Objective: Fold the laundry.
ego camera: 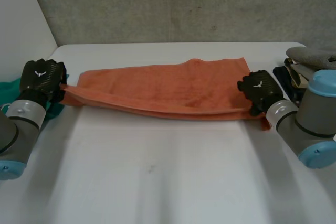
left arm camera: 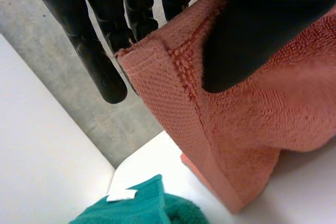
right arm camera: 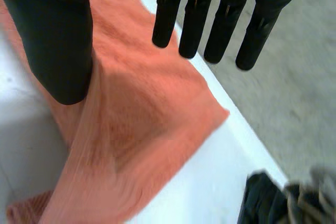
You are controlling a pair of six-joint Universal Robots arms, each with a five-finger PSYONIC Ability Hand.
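— Report left hand (ego camera: 42,77) state.
— Closed on the orange towel (ego camera: 168,90): pinching its left corner between thumb and fingers, raised clear of the white table (ego camera: 157,182). Teal cloth (ego camera: 8,90) just beside.
— Report right hand (ego camera: 258,90).
— Relaxed: fingers straight, spread from thumb, set over the towel's right end.
— Locate towel.
— Stretched across mid-table between both hands. Farther right: clothes pile (ego camera: 307,64).

Orange terry towel (ego camera: 173,90), doubled lengthwise, stretched sideways, left corner lifted.
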